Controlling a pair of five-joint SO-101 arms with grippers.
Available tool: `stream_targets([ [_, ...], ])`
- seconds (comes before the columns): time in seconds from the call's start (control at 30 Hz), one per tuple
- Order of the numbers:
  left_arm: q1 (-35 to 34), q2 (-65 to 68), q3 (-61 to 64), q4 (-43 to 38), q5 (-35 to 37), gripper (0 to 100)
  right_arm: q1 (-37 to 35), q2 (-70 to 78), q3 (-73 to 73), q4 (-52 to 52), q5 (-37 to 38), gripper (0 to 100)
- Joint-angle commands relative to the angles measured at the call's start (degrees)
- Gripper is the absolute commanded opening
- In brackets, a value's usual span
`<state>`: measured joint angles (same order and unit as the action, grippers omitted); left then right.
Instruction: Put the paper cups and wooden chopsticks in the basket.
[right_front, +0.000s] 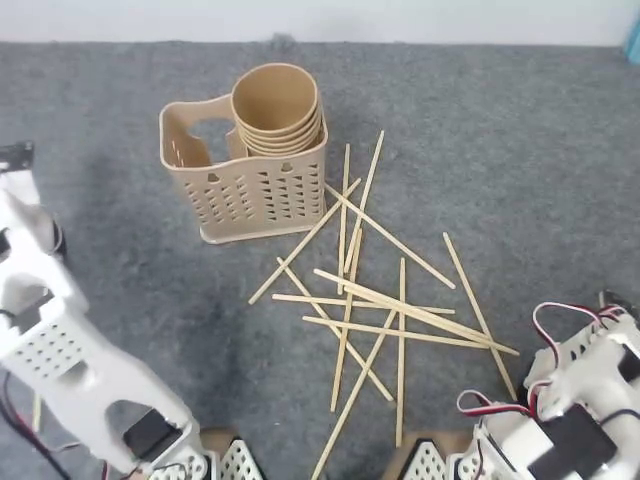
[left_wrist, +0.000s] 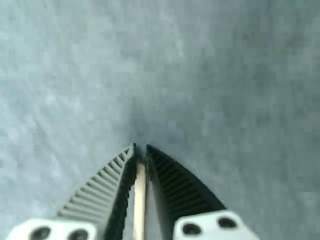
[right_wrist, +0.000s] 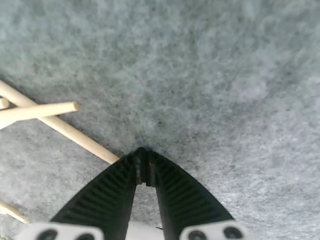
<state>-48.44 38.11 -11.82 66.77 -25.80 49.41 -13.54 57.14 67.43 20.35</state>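
I see left pincer (left_wrist: 140, 150) clamped on one chopstick (left_wrist: 140, 187), stick lengthwise between jaws, lower left of high view. Basket (right_front: 250, 200), paper cups (right_front: 277, 105) stacked inside, lies upper right of it. Right pincer (right_wrist: 145, 167) closed, empty; loose chopsticks (right_front: 380, 300) mid-frame.

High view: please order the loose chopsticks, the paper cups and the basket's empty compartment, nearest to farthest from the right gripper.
1. Loose chopsticks, mid-table, by the right gripper.
2. Paper cups, basket's right compartment.
3. Empty compartment, basket's left.

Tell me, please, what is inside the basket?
A stack of paper cups stands at one end of the basket. Its walls hide the cups' lower parts and the basket floor.
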Motion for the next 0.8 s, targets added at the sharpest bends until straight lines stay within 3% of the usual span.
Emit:
stream_targets([
  [0.0, -0.79, -7.56, -0.48, 9.58, 0.00, 1, 1.19, -0.66, 0.97, -0.13, 1.05, 0.9],
  [0.2, -0.44, -16.26, -0.40, 15.91, 0.26, 1, 1.19, -0.66, 0.97, -0.13, 1.05, 0.9],
  [0.77, 6.42, -41.58, -0.48, 16.09, 13.80, 1, 1.19, -0.66, 0.97, -0.13, 1.14, 0.9],
])
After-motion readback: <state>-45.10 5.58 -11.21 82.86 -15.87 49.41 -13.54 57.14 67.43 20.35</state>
